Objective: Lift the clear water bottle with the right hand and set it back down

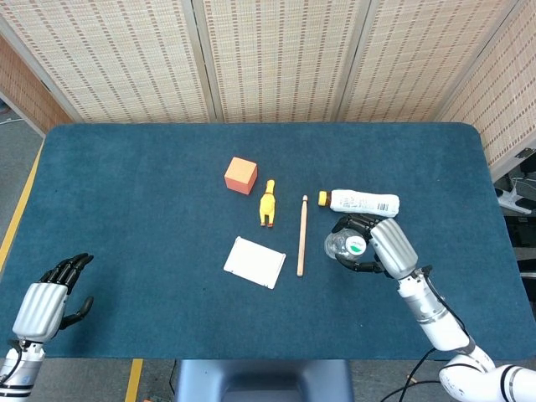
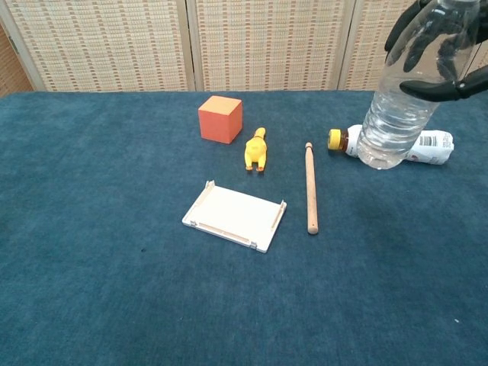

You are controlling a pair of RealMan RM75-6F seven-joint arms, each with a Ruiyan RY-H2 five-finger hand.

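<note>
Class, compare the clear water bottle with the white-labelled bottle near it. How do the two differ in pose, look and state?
The clear water bottle is roughly upright, gripped by the right hand; the white-labelled bottle lies on its side on the table, untouched. The water bottle is see-through with a white and green cap; the other is covered by a white label and has a yellow cap. Both are capped bottles.
</note>
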